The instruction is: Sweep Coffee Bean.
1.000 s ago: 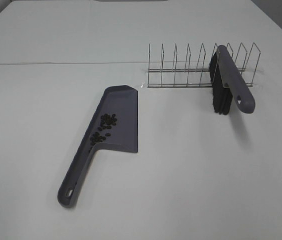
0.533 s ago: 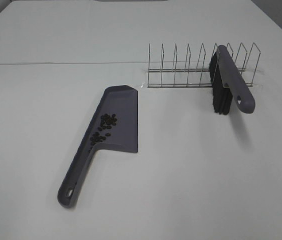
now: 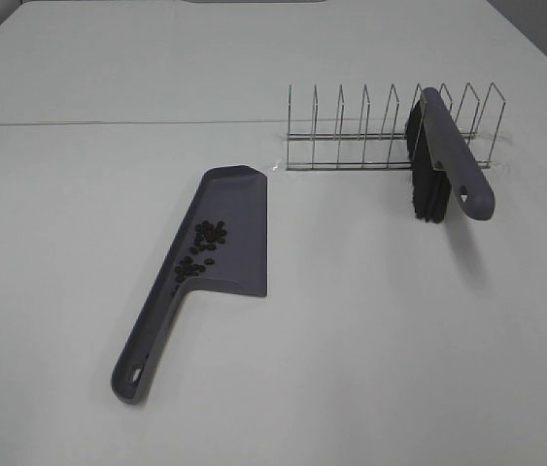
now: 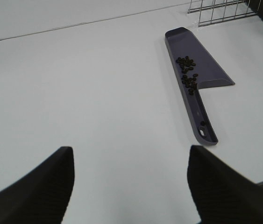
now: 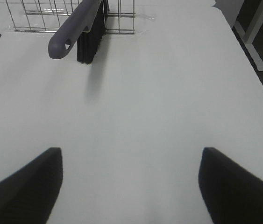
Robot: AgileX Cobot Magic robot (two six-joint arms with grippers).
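On the left of the white desk, the grey-purple plastic dustpan lies with its long axis running from the handle, nearest the left hand, away to the lip. The small dark coffee beans sit in it. That hand gapes wide, holding nothing. Rightward, the grey-purple black-bristled brush leans on the wire rack, straight ahead of the right hand, likewise wide open and empty.

table: white, flat, a seam line running left to right at the far side | wire rack: thin metal, upright dividers in a row, far right on the table | table leg: white, off the right edge
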